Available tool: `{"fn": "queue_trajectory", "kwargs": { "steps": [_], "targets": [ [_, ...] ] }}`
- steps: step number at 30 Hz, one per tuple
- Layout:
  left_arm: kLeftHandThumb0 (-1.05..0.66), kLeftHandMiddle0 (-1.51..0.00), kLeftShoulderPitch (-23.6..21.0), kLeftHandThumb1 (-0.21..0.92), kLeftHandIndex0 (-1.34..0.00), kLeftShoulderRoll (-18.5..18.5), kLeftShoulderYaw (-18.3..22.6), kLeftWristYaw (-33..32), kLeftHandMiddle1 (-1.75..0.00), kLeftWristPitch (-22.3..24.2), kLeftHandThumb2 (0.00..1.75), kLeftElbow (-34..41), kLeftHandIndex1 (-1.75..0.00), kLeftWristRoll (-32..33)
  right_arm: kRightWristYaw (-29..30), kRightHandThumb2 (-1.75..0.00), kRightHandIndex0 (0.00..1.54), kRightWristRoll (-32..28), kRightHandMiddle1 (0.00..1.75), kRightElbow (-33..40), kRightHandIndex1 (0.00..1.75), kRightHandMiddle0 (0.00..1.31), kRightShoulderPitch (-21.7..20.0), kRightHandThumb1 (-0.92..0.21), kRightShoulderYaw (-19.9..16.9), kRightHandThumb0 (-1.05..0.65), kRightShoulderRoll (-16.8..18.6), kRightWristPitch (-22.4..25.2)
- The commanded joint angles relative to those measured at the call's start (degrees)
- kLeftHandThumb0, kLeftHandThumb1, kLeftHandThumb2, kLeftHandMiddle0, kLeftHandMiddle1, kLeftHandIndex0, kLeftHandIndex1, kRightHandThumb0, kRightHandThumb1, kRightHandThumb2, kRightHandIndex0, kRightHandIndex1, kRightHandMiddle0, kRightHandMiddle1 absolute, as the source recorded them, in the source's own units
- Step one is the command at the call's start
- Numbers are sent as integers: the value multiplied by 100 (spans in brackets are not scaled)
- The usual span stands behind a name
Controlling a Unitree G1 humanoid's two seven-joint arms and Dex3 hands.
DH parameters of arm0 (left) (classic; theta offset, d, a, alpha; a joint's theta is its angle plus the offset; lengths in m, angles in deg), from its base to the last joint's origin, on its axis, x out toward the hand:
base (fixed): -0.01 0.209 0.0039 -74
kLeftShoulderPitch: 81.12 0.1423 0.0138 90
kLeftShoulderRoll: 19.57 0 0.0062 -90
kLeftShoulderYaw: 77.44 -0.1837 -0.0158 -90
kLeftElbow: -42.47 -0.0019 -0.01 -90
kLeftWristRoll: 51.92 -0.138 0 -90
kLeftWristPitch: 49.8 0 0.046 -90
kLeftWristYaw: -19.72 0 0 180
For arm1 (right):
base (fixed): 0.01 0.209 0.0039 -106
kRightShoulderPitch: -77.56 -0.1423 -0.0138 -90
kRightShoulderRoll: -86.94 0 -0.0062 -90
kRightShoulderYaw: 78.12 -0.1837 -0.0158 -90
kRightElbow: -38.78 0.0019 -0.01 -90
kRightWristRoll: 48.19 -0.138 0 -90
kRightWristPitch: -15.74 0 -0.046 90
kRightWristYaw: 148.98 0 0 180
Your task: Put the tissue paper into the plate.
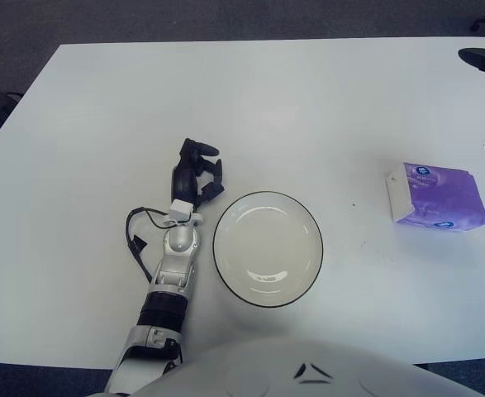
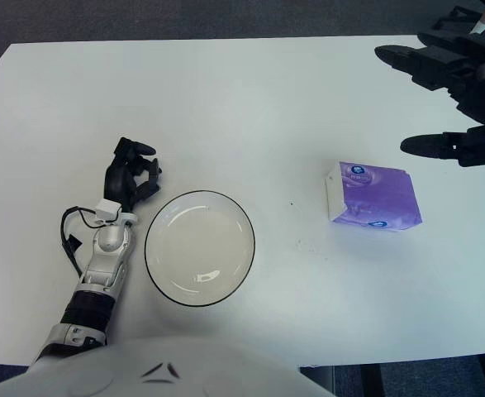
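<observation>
A purple tissue pack [image 2: 372, 196] with a white end lies on the white table [image 2: 250, 99], right of centre. The white plate [image 2: 199, 247] with a dark rim sits near the front edge and holds nothing. My right hand [image 2: 461, 91] hovers at the far right, just beyond and above the pack, fingers spread and not touching it. My left hand [image 1: 197, 174] shows just left of the plate, its black fingers loosely bent and holding nothing.
A black cable [image 1: 136, 236] loops beside the left wrist. The table's far edge meets dark floor [image 1: 225, 21]. My own body [image 1: 308, 372] fills the bottom of the view.
</observation>
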Motion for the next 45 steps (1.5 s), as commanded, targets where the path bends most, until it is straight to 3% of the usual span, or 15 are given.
{"fn": "queue_trajectory", "kwargs": {
  "steps": [1,10,12,14,16,22,28,45],
  "targets": [
    [-38,-56,705,68,-34,-44,-20,41,-174,235,86,-691,-175,-18,-62,-43,0,7,0,84,0,0,-45,-92,-9,-105,63,26],
    [-39,-59,730,67,-35,-11,-7,59,-175,125,88,-710,-175,-14,-96,-43,0,6,0,139,0,0,-38,-92,-41,-105,91,56],
    [-39,-58,731,67,-35,-17,5,41,-175,155,88,-708,-175,-13,-548,-42,0,486,0,700,0,0,1685,-90,134,-105,954,26],
    [-39,-57,734,67,-35,-23,16,30,-175,187,88,-698,-175,-11,-630,-41,0,838,0,777,0,0,2158,-88,558,-105,1071,137],
    [-38,-56,738,67,-34,-29,25,21,-175,236,87,-682,-175,-16,-469,-40,0,1036,0,353,0,0,1895,-88,969,-105,805,-64],
    [-38,-54,749,68,-34,-25,43,-1,-175,313,86,-646,-175,-33,-274,-37,0,1051,0,9,0,0,1734,-87,1348,-105,754,-723],
    [-38,-54,758,68,-34,-9,65,-21,-175,314,86,-650,-175,-83,1,-35,0,1290,0,-267,0,0,1901,-86,1366,-105,982,-1338],
    [-39,-55,761,67,-35,27,104,59,-175,274,88,-678,-175,-23,182,-33,0,1459,0,-421,0,0,1927,-90,1490,-105,963,-1648]
  ]
}}
